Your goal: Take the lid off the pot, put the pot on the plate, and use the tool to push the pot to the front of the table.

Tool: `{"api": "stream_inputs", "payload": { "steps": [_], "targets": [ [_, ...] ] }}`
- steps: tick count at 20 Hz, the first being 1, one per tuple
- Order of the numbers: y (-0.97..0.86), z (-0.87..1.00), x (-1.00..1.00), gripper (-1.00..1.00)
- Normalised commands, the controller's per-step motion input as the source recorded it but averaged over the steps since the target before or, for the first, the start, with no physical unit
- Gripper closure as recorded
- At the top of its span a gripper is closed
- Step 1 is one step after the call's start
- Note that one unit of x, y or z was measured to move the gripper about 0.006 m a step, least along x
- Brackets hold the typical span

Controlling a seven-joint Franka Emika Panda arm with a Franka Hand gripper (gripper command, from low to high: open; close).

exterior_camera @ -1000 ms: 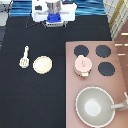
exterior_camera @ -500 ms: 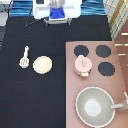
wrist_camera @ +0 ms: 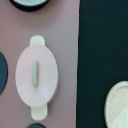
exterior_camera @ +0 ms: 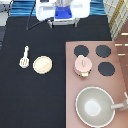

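The pink pot [exterior_camera: 82,65] stands on the brown stove top among the burners, and the pink lid [exterior_camera: 82,63] is on it. In the wrist view the lid [wrist_camera: 36,75] covers the pot, whose side tabs [wrist_camera: 36,42] stick out. The cream-yellow plate [exterior_camera: 42,64] lies on the black table [exterior_camera: 30,100], left of the stove; its edge [wrist_camera: 119,106] shows in the wrist view. The cream spatula tool [exterior_camera: 24,56] lies left of the plate. My gripper [exterior_camera: 62,14] hangs high at the exterior view's top, far from all of them.
A large grey sink [exterior_camera: 95,106] with a faucet sits beside the burners [exterior_camera: 70,85] at the exterior view's bottom right. Black burners [exterior_camera: 103,51] surround the pot. Striped cloth and the robot base fill the top edge.
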Motion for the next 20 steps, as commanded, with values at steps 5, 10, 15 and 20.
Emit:
{"api": "stream_inputs", "payload": {
  "steps": [5,10,15,20],
  "targets": [
    [0.73,0.13,0.67,-1.00],
    [0.82,-0.29,0.61,-1.00],
    [0.66,-0.57,0.58,-1.00],
    [0.27,-0.61,0.46,-1.00]
  ]
}}
